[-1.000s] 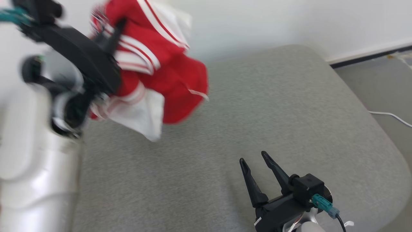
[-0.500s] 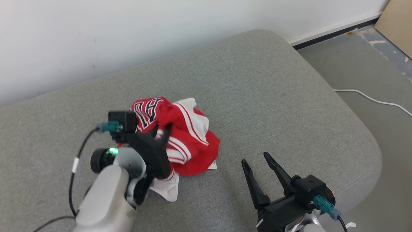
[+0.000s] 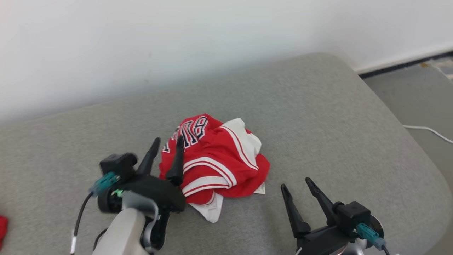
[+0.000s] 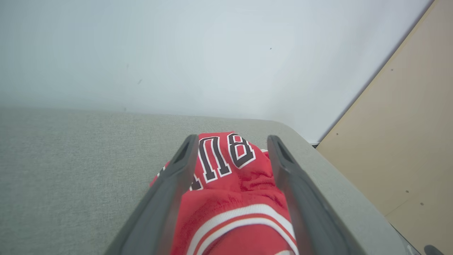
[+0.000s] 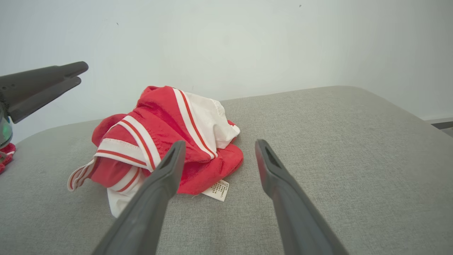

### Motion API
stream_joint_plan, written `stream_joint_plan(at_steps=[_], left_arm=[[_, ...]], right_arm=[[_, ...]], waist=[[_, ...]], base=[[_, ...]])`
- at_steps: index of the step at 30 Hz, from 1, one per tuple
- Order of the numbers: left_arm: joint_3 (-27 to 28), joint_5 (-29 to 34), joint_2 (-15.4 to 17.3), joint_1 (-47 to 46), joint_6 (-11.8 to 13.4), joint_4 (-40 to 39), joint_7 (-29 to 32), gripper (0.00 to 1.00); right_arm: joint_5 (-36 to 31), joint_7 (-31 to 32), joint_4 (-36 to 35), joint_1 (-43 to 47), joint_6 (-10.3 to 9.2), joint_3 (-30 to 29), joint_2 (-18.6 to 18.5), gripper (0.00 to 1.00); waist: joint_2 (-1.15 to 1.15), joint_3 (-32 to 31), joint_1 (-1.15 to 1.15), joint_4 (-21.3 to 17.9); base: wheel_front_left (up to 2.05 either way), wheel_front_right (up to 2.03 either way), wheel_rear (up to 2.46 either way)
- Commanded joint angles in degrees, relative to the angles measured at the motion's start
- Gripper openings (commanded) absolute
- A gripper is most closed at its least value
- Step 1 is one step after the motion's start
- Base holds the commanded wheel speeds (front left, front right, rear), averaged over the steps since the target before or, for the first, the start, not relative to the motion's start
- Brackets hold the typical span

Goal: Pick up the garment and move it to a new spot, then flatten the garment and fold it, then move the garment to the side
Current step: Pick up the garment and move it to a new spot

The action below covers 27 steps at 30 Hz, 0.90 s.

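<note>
The garment (image 3: 216, 163) is a crumpled red and white jersey with dark lettering, lying in a heap on the grey cushion (image 3: 318, 106). My left gripper (image 3: 168, 140) is open at the heap's left edge, its fingers apart and raised over the cloth. In the left wrist view the garment (image 4: 233, 184) lies below and between the spread fingers of the left gripper (image 4: 232, 138), which grip nothing. My right gripper (image 3: 295, 183) stands open and empty to the right of the heap. In the right wrist view the right gripper (image 5: 220, 142) points at the garment (image 5: 159, 127), and the left gripper (image 5: 80, 72) hangs at the upper left.
A white wall runs behind the cushion. The floor on the right carries a white cable (image 3: 428, 129). A tan board (image 4: 407, 141) leans at the right of the left wrist view. A small red item (image 3: 3, 226) lies at the cushion's far left edge.
My left gripper came down with the garment from high up, set it on the cushion and opened, letting it go. The head camera shifted. The right gripper stayed open in place.
</note>
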Motion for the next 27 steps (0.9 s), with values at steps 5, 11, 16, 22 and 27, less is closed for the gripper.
stream_joint_plan(at_steps=[5, 11, 16, 22, 27], left_arm=[[3.2, 2.6, 3.4, 6.8, 2.2, -5.3, -2.1, 1.00], [8.9, 8.0, 5.3, 16.8, 3.2, -15.3, -2.3, 1.00], [12.7, 12.3, 5.2, 24.3, 2.6, -20.5, -2.3, 1.00], [14.2, 17.3, 5.9, 31.3, 3.2, -23.2, -2.3, 1.00], [15.8, 18.0, 5.7, 34.4, 3.6, -24.0, -2.3, 1.00]], right_arm=[[-1.3, 0.6, -1.1, 2.7, -0.12, -3.0, -0.1, 1.00], [-2.1, 0.4, -1.4, 5.6, -0.12, -6.7, -0.1, 1.00], [-2.4, 0.2, -0.9, 7.1, -0.12, -8.8, -0.1, 1.00], [-2.6, 0.3, -0.3, 7.9, -0.12, -9.6, -0.1, 1.00], [-2.4, 0.2, 0.4, 7.8, -0.12, -9.7, -0.1, 1.00]], waist=[[0.00, -5.3, 0.00, 7.1], [0.00, -7.0, 0.00, 11.5], [0.00, -7.9, 0.00, 13.8], [0.00, -8.3, 0.00, 14.4], [0.00, -8.2, 0.00, 13.9]], base=[[0.00, 0.00, 0.00], [0.00, 0.00, 0.00], [0.00, 0.00, 0.00], [0.00, 0.00, 0.00], [0.00, 0.00, 0.00]])
